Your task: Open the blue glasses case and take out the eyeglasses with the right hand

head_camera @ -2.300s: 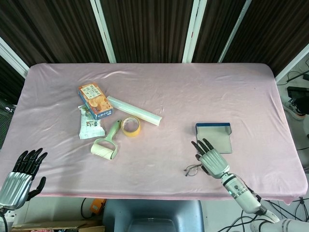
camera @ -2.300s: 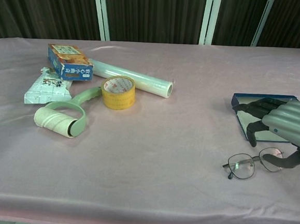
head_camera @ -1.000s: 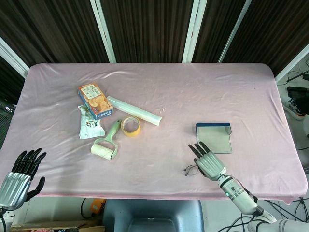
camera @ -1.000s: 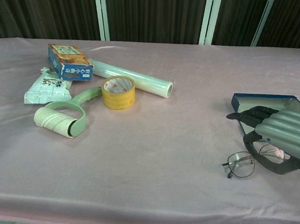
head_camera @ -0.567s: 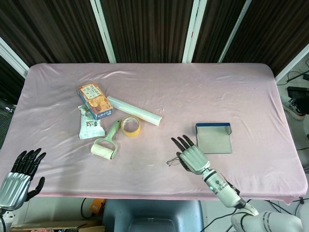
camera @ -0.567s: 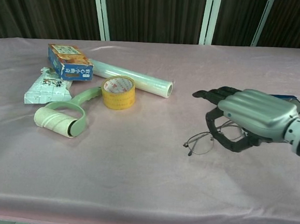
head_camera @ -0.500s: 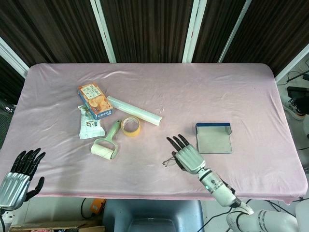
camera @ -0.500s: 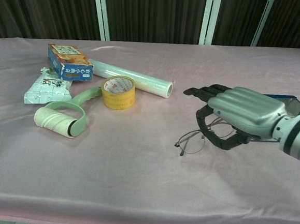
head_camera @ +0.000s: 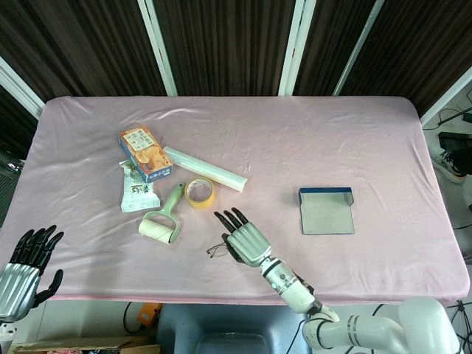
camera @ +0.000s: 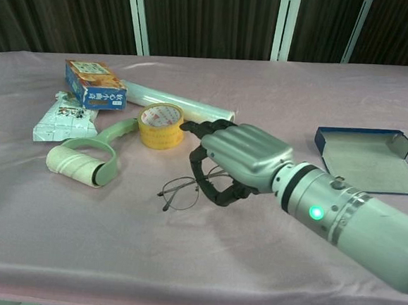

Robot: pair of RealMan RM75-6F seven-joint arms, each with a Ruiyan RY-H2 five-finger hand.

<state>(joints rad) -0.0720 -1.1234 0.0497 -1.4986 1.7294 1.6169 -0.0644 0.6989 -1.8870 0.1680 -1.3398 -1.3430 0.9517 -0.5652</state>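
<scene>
The blue glasses case [head_camera: 326, 210] lies open and flat on the pink cloth at the right, its grey inside bare; the chest view shows the case [camera: 370, 159] at the right too. My right hand [head_camera: 247, 243] is well left of it, near the table's middle front. Its thumb and fingers pinch the thin wire eyeglasses [camera: 177, 193], which stick out to the left of the hand [camera: 235, 158], low over the cloth. In the head view the eyeglasses [head_camera: 217, 250] show as a small dark frame. My left hand [head_camera: 22, 267] hangs open off the front left corner, holding nothing.
Just beyond the right hand are a yellow tape roll [camera: 161, 126] and a green lint roller [camera: 83, 161]. Farther back left lie a clear film roll [head_camera: 205, 169], an orange and blue box [head_camera: 145, 153] and a white packet [head_camera: 137, 190].
My right hand has carried the eyeglasses leftward from beside the open case to the table's middle front, near the tape roll. The case stays put. The left hand has barely moved.
</scene>
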